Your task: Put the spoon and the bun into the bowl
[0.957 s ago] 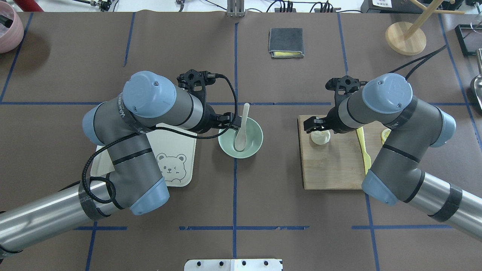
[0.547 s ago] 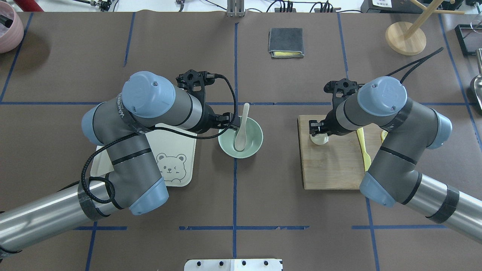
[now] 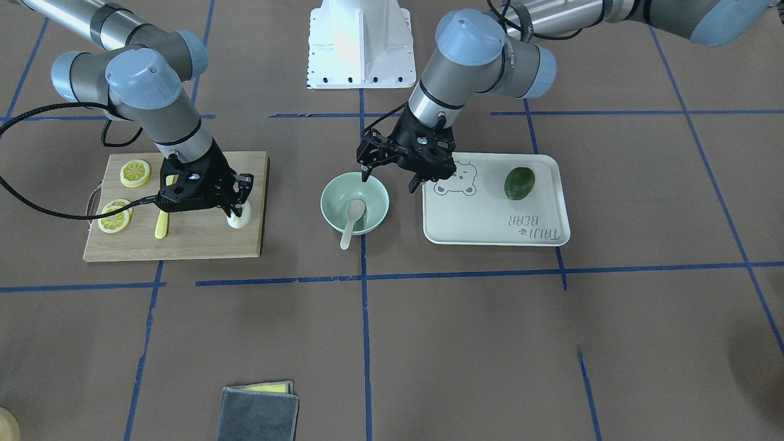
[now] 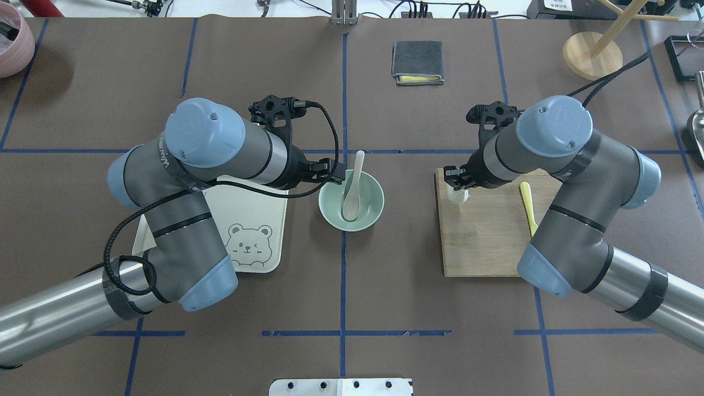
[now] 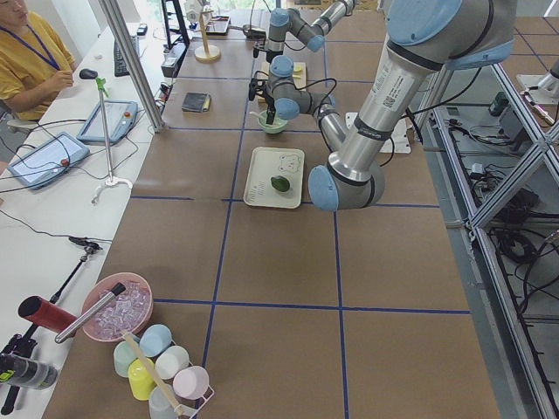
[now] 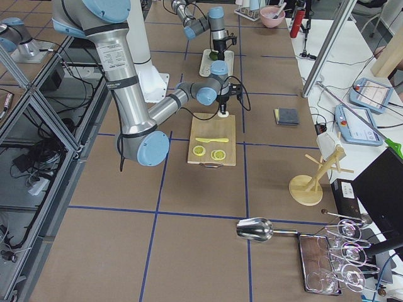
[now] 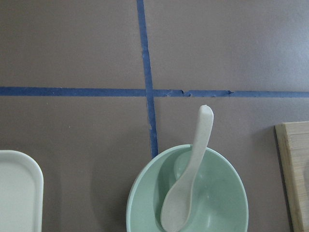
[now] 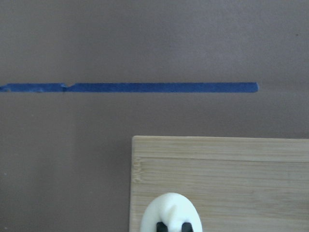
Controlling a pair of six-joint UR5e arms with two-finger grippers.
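1. Overhead exterior view, starting at the robot's edge of the counter (image 4: 385, 286): a cream tray (image 4: 272, 214) sits toward the left edge. A wooden board (image 4: 484, 242) sits toward the right edge, with a yellow knife (image 4: 529, 206) lying on it.
2. Between them, mid-counter, stands the bowl (image 4: 371, 206). The spoon (image 4: 353, 187) has its scoop inside and its handle leaning over the far rim, pointing toward the far edge.
3. The left tool (image 3: 392, 179) hangs by the bowl's left rim, above the gap to the tray. Its jaws are spread wide, hold nothing, and are clear of the spoon.
4. The right tool (image 4: 456, 181) points down at the board's far corner nearest the bowl, its fingertips (image 8: 161, 226) pinched onto the bun (image 8: 170, 210). The bun is at that corner, well apart from the bowl; whether it touches the wood I cannot tell.
5. Near the far edge lies a folded grey cloth (image 4: 417, 61).
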